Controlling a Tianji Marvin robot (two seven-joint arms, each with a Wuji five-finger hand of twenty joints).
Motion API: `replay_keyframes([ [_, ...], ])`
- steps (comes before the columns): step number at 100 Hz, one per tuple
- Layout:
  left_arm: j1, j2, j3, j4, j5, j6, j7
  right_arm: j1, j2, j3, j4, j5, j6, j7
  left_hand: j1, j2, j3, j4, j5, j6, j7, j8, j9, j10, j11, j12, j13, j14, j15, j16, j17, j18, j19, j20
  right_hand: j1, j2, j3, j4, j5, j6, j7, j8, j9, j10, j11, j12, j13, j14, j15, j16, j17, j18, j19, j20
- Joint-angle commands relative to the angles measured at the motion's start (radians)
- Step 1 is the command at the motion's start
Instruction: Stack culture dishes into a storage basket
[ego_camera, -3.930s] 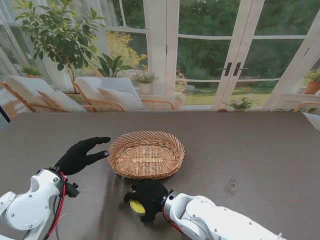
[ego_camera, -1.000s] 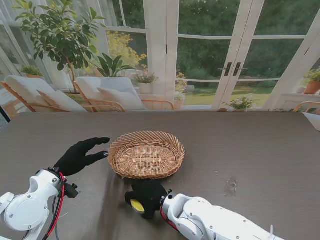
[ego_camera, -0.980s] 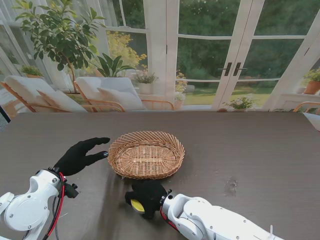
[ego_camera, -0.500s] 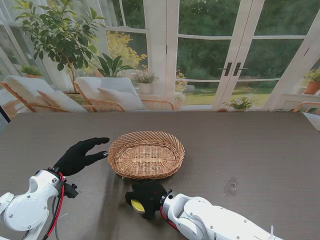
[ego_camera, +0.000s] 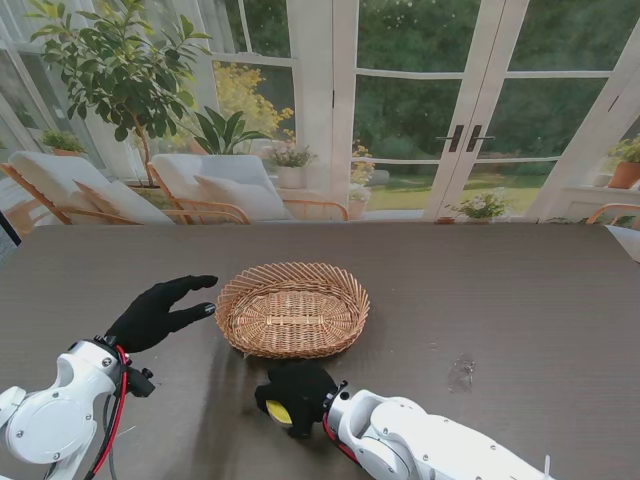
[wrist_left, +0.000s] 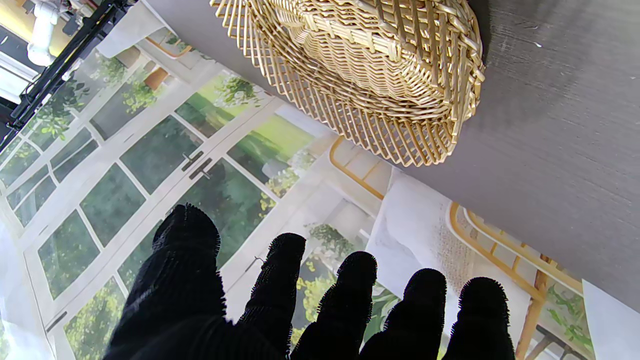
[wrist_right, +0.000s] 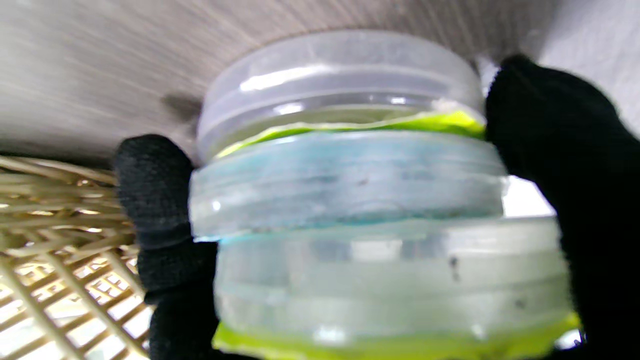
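Culture dishes (wrist_right: 345, 200): stack of clear lidded dishes, yellow-green and pale blue layers showing, pinched in right robot hand (ego_camera: 296, 388) just nearer to me than the basket (ego_camera: 292, 308). Dark fingers (wrist_right: 550, 165) pressed on opposite sides of the stack in the right wrist view. Whether the stack rests on the worktop (ego_camera: 520, 300) or rides just clear of it: cannot tell. Only a yellow patch of the dishes (ego_camera: 278, 412) visible from the stand, under the palm.

Basket wicker, oval, shallow, nothing visible inside. Near rim close to the right robot hand, not touching as far as can be told.

Left robot hand (ego_camera: 160, 310) spread, holding nothing, fingertips just beside the basket's left rim; contact not clear. Fingers (wrist_left: 345, 300) apart in the left wrist view, basket (wrist_left: 380, 75) ahead of them.

Step in hand, by judgement: carry stack over near rim and set down inside.

- Lift straight first; clear the rim before moving away from me.
- Keep stack level; dishes slick, layers could shear and slide if tilted.
- Hold side pressure even; uneven squeeze may pop a lid.
- Lower onto the flat woven middle, not the sloping wall.
- Release only once seated.
- Left robot hand well placed to steady the basket if nudged.
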Motion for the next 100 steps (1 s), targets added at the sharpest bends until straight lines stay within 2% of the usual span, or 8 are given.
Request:
replay_keyframes([
  [1, 0.005, -0.003, -0.003, -0.007, -0.003, -0.002, -0.016, -0.045, 0.021, -0.024, 0.073, 0.002, -0.006, 0.048, 0.026, 0.039, -0.017, 0.029, 0.012, 0.003, 0.003, 0.004, 0.011, 0.006, 0.002, 0.008, 0.011, 0.013, 0.004, 0.008, 0.001, 0.024, -0.009, 0.01, 0.176, 0.029, 0.197, -0.043, 0.172, 0.043, 0.149, -0.037, 0.247, -0.093, 0.173, 0.094, 0.524, -0.286, 0.281, 0.132, 0.181, -0.09, 0.101, 0.049],
  [4, 0.005, -0.003, -0.003, -0.007, -0.003, -0.002, -0.016, -0.046, 0.021, -0.023, 0.074, 0.002, -0.007, 0.045, 0.026, 0.039, -0.017, 0.029, 0.012, 0.003, 0.003, 0.004, 0.011, 0.007, 0.002, 0.008, 0.011, 0.013, 0.004, 0.008, 0.001, 0.024, -0.009, 0.01, 0.185, 0.024, 0.198, -0.064, 0.181, 0.041, 0.158, -0.055, 0.259, -0.095, 0.174, 0.101, 0.531, -0.29, 0.288, 0.137, 0.184, -0.104, 0.11, 0.053],
  [18, 0.007, -0.003, -0.005, -0.008, -0.003, -0.001, -0.016, -0.048, 0.021, -0.02, 0.075, -0.001, -0.01, 0.038, 0.026, 0.039, -0.017, 0.029, 0.01, 0.002, 0.002, 0.003, 0.011, 0.005, 0.002, 0.008, 0.011, 0.013, 0.004, 0.008, 0.001, 0.024, -0.009, 0.01, 0.214, 0.007, 0.2, -0.11, 0.199, 0.047, 0.199, -0.096, 0.306, -0.098, 0.192, 0.14, 0.549, -0.306, 0.332, 0.154, 0.191, -0.117, 0.128, 0.065],
  [34, 0.009, -0.003, -0.007, -0.009, -0.002, -0.003, -0.014, -0.051, 0.021, -0.017, 0.074, 0.001, -0.013, 0.038, 0.026, 0.039, -0.017, 0.029, 0.011, 0.002, 0.003, 0.004, 0.011, 0.006, 0.002, 0.008, 0.01, 0.014, 0.004, 0.008, 0.001, 0.024, -0.009, 0.01, 0.235, -0.01, 0.202, -0.136, 0.223, 0.047, 0.235, -0.119, 0.351, -0.099, 0.193, 0.157, 0.572, -0.32, 0.365, 0.159, 0.2, -0.134, 0.146, 0.075],
  [68, 0.008, -0.003, -0.006, -0.007, -0.002, -0.004, -0.015, -0.054, 0.015, -0.016, 0.088, 0.0, -0.016, 0.01, 0.025, 0.039, -0.018, 0.029, 0.009, 0.0, 0.002, 0.003, 0.012, 0.005, 0.002, 0.008, 0.012, 0.011, 0.004, 0.008, 0.001, 0.024, -0.009, 0.01, 0.254, 0.015, 0.198, -0.148, 0.28, 0.056, 0.309, -0.173, 0.446, -0.114, 0.185, 0.173, 0.581, -0.349, 0.488, 0.171, 0.215, -0.163, 0.182, 0.092],
  [100, 0.006, -0.003, -0.005, -0.005, -0.001, -0.005, -0.015, -0.058, 0.013, -0.011, 0.094, 0.002, -0.02, -0.002, 0.025, 0.039, -0.017, 0.029, 0.012, 0.002, 0.003, 0.004, 0.011, 0.005, 0.002, 0.008, 0.011, 0.013, 0.004, 0.008, 0.001, 0.024, -0.009, 0.009, 0.253, 0.041, 0.193, -0.148, 0.302, 0.065, 0.322, -0.174, 0.46, -0.115, 0.19, 0.186, 0.583, -0.36, 0.529, 0.171, 0.219, -0.176, 0.195, 0.097],
])
